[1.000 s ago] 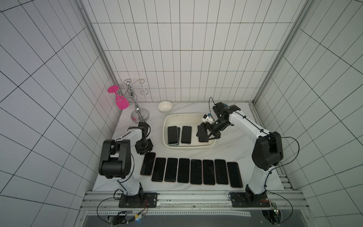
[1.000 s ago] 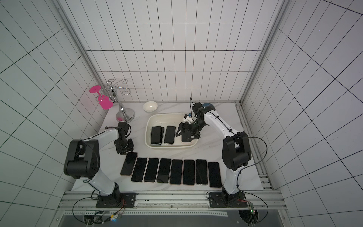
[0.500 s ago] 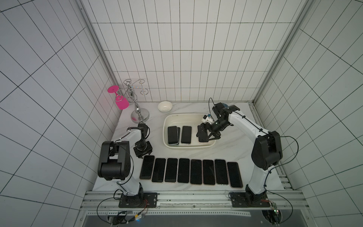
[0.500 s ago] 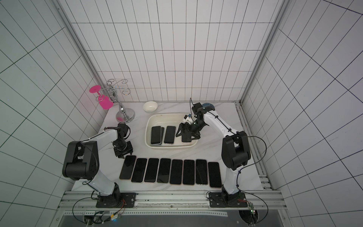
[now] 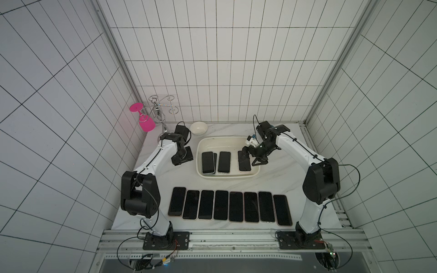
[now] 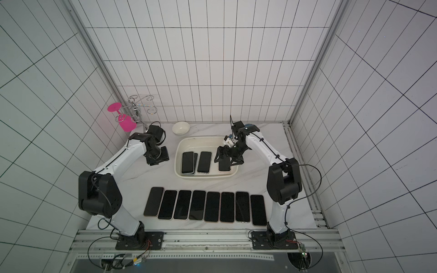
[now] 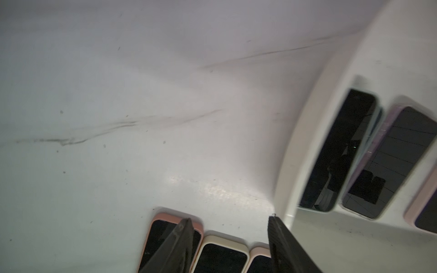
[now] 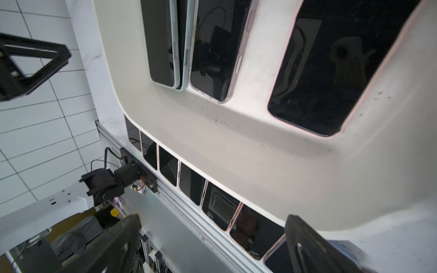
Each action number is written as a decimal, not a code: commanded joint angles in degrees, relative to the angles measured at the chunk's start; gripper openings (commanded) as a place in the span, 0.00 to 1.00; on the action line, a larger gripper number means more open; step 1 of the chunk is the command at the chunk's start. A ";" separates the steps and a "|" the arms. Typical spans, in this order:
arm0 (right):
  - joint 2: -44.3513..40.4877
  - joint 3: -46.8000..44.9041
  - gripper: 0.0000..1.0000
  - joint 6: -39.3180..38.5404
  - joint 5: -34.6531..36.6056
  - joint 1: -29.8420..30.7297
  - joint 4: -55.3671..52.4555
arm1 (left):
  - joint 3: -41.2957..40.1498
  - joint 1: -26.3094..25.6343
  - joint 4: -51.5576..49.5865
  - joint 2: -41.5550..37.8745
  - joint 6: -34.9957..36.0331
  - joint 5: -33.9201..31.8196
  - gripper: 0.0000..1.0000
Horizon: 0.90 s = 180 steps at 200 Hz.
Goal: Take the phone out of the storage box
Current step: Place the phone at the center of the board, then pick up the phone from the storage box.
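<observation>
White-tiled walls enclose a marbled bench (image 5: 279, 184). Toward its back sits the storage box (image 5: 224, 143), with the phone (image 5: 244, 166) lying flat at the right end beside three other phones (image 5: 224, 162). The right pincer (image 5: 251, 158) hangs over that phone, jaws wide and empty. The left pincer (image 7: 229, 219) hovers just left of the box, jaws partly apart and empty. A row of phones (image 5: 229, 205) lines the bench front.

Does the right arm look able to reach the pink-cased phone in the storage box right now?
Probably yes. The right gripper hangs open right over the pink-cased phone, which lies flat, apart from the other phones in the storage box, with nothing covering it.
</observation>
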 commanded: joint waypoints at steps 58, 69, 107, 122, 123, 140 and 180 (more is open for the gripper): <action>-6.55 -1.97 0.99 2.33 2.97 -6.59 1.88 | 27.17 -11.69 -8.00 20.82 -5.43 -4.19 0.69; -6.78 -2.98 0.99 2.06 2.33 -6.63 1.83 | 27.70 -12.34 -7.78 23.26 -6.19 -4.27 0.72; -6.87 -5.04 0.99 0.84 1.25 -6.68 1.57 | 25.90 -12.76 -7.24 27.64 -7.93 -5.89 0.74; -6.85 -5.56 0.99 0.31 1.07 -6.73 1.47 | 23.95 -12.75 -6.66 27.65 -8.46 -6.93 0.75; -6.84 -5.59 0.99 0.28 1.03 -6.75 1.43 | 23.84 -12.75 -6.61 27.61 -8.51 -7.06 0.75; -6.52 -6.03 0.99 -0.22 0.47 -6.72 1.30 | 21.47 -12.59 -5.74 27.15 -9.72 -8.06 0.83; -6.01 -7.00 0.99 -0.69 -0.22 -6.70 1.39 | 16.75 -11.96 -2.60 26.58 -11.19 -6.58 0.89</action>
